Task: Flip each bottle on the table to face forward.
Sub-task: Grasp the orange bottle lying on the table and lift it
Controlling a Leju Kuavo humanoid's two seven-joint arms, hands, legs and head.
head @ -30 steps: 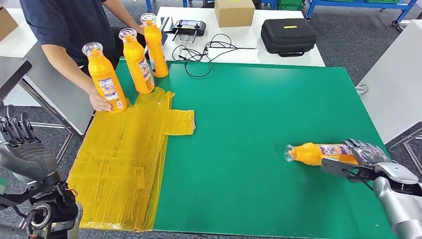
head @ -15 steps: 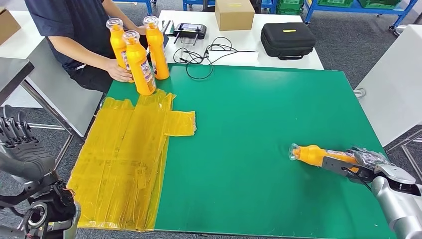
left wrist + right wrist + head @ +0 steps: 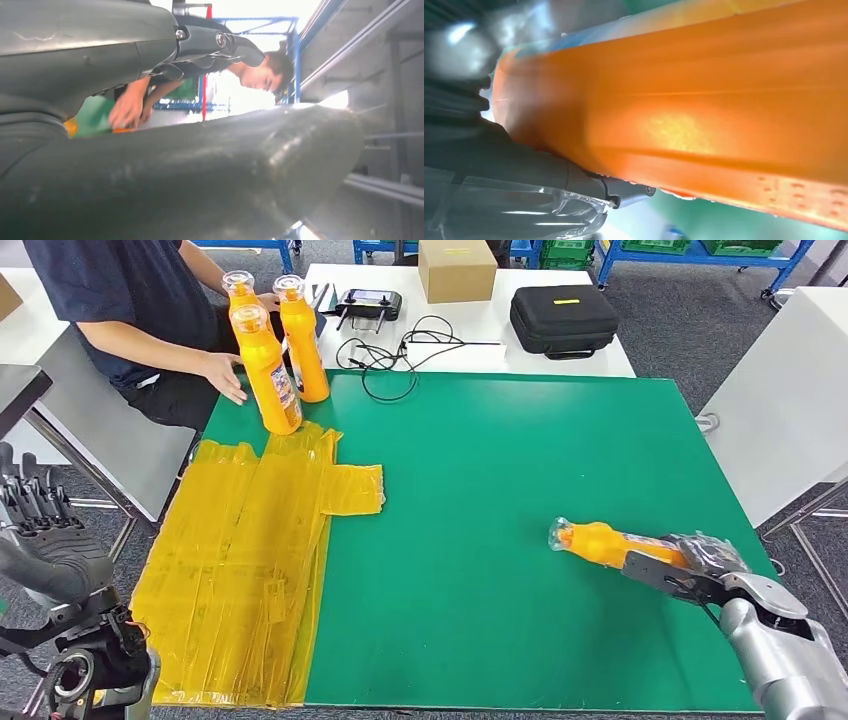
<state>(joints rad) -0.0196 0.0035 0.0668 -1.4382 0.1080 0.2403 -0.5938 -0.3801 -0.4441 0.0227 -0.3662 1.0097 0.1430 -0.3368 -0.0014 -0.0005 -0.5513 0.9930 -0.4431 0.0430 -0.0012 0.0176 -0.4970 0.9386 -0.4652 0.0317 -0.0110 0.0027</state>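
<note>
An orange bottle (image 3: 598, 543) with a clear cap lies on its side at the right of the green table (image 3: 500, 460), cap pointing left. My right hand (image 3: 705, 564) grips its lower body, and up close the bottle (image 3: 704, 110) rests against the fingers (image 3: 524, 170). Three more orange bottles stand upright at the table's back left corner: one (image 3: 266, 370) in front, one (image 3: 301, 340) beside it, one (image 3: 240, 290) behind. My left hand (image 3: 45, 530) is raised off the table's left side, fingers apart and holding nothing; it (image 3: 175, 165) looms large in its wrist view.
A person sits at the back left with a hand (image 3: 222, 375) beside the upright bottles. A yellow plastic sheet (image 3: 240, 560) covers the table's left part. On the white table behind lie a black case (image 3: 563, 318), a cardboard box (image 3: 456, 268), cables (image 3: 400, 350) and a controller (image 3: 368, 305).
The person carried one bottle from the yellow sheet to the back left group and took the hand off it. The view shifted slightly. My right hand still holds the lying bottle, now angled a little more.
</note>
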